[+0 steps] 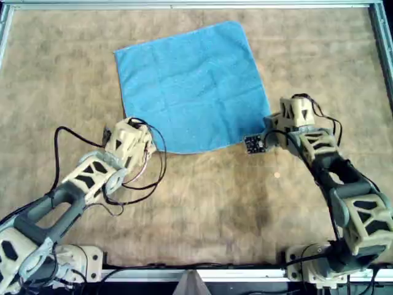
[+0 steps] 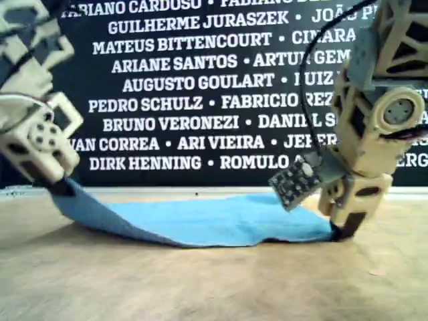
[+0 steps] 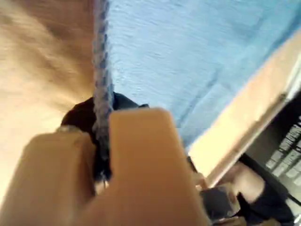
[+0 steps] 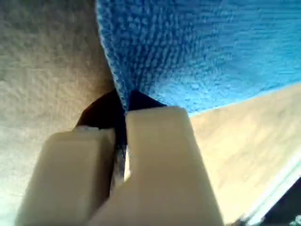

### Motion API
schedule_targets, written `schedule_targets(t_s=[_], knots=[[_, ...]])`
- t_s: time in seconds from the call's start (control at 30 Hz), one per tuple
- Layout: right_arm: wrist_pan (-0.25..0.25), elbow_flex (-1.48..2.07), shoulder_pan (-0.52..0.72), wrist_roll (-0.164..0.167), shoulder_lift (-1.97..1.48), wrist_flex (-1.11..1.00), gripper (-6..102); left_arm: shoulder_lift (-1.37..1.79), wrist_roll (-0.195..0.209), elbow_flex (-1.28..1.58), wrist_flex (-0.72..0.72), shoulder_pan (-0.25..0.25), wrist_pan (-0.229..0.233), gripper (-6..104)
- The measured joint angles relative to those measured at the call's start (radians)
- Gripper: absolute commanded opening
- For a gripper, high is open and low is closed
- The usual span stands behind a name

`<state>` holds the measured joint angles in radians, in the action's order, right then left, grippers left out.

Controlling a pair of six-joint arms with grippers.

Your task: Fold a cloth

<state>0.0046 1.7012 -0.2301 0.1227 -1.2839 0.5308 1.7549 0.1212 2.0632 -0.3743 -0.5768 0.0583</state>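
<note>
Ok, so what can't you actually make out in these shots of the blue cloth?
- Gripped corners of the light blue square cloth: overhead view, the wrists cover them.
- Names on the black banner: exterior view, cut off by the arms and the picture edges.
- Background past my first end effector: first wrist view, blurred.
- Pinched cloth tip at my second end effector: second wrist view, hidden between its fingers.

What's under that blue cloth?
Around the cloth only the brown table shows, presumably beneath too. The left clamped corner is raised off it; what lies under the flat middle is hidden.
</note>
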Motion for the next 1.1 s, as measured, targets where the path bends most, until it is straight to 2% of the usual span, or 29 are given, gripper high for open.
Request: schedule_targets(t_s=[0.53, 0.87, 0.97, 1.1], knots=[[0.000, 0.341, -0.006, -0.002, -0.333, 0.002, 0, 0.005, 0.000, 0.133, 0.000, 0.000, 0.002, 0], [-0.006, 0.545, -0.031, -0.003, -0.580, 0.003, 0, 0.149, 0.000, 0.278, 0.000, 0.000, 0.002, 0], [0.000, 0.607, -0.094, -0.034, -0.637, 0.003, 0, 0.196, -0.002, 0.314, 0.000, 0.000, 0.002, 0], [0.000, 0.643, -0.160, -0.118, -0.683, 0.003, 0, 0.235, -0.003, 0.347, 0.000, 0.000, 0.003, 0]])
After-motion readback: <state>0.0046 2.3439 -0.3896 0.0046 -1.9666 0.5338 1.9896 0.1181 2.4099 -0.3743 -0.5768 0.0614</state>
